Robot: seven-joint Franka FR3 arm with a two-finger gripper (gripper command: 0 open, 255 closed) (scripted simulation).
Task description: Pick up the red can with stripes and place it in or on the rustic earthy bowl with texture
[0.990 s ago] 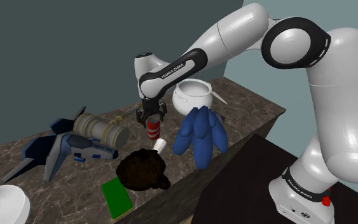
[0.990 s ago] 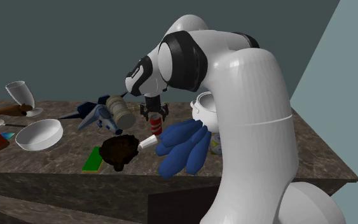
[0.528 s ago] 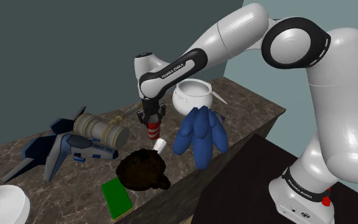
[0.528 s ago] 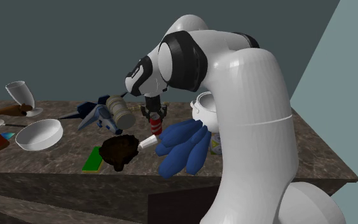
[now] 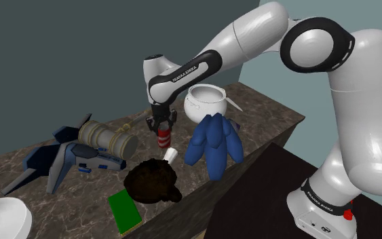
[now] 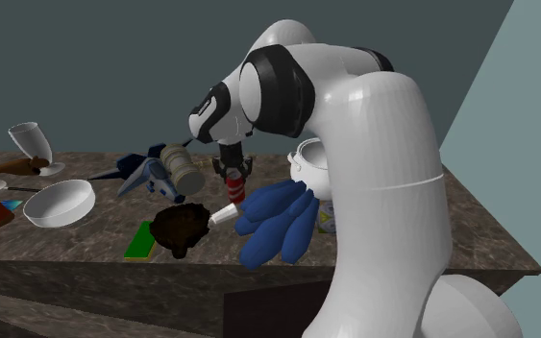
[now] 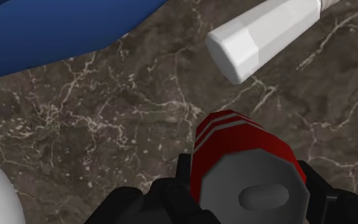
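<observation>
The red can with white stripes [image 5: 163, 139] stands upright on the dark marble counter [image 5: 264, 112], and my gripper [image 5: 162, 127] comes down over its top, shut on it. In the wrist view the can [image 7: 231, 146] sits clasped between the two black fingers [image 7: 182, 177], its grey lid toward the camera. The second exterior view shows the can [image 6: 234, 189] under the gripper [image 6: 233, 177]. The dark brown, rough-textured bowl [image 5: 152, 182] lies nearer the counter's front edge, a short way from the can; it is also seen in the second exterior view [image 6: 182, 229].
A white cylinder [image 5: 172, 155] lies between can and bowl. A blue bunch [image 5: 213, 146] and a white open pot [image 5: 205, 103] are close beside the can. A blue toy ship [image 5: 60, 159], a barrel-headed mallet [image 5: 108, 138], a green book [image 5: 124, 210] and a white bowl [image 6: 59, 202] lie farther off.
The fingers have closed from wide apart onto the red can. The arm and the can have hardly shifted since.
</observation>
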